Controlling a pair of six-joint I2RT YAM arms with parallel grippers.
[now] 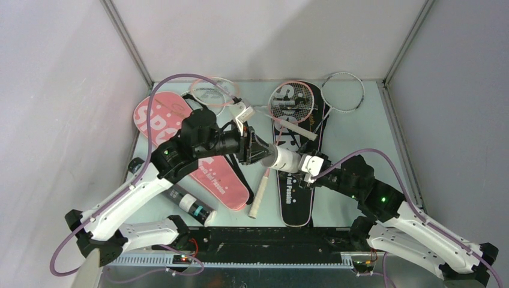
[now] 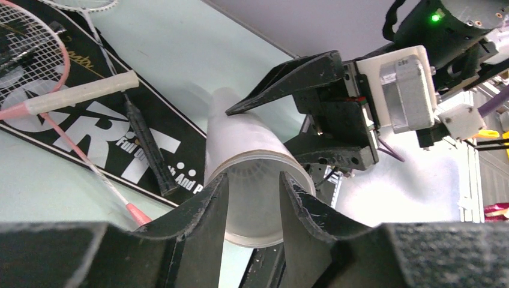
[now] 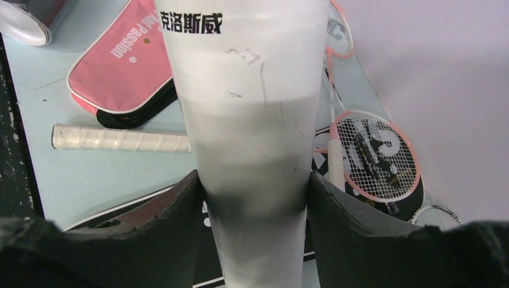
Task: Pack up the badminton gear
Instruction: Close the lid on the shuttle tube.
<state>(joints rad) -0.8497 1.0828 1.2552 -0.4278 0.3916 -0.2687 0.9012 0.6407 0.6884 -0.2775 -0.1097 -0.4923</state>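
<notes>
A white shuttle tube (image 1: 284,159) is held tilted above the table's middle, over the black "SPORT" cover (image 1: 297,195). My right gripper (image 1: 302,164) is shut on the tube's body; in the right wrist view its fingers press both sides of the tube (image 3: 252,120). My left gripper (image 1: 262,153) is at the tube's other end with its fingers partly apart. In the left wrist view (image 2: 253,177) the tube's round end (image 2: 252,210) shows between and outside the fingers. A pink racket (image 1: 292,102) lies on the black cover. A pink cover (image 1: 219,180) lies at the left.
A white racket (image 1: 343,93) and another racket head (image 1: 210,90) lie at the back. A black and white tube (image 1: 191,205) lies at the near left by the left arm. A white racket grip (image 1: 259,195) lies between the covers. Walls close in at the left, the right and the back.
</notes>
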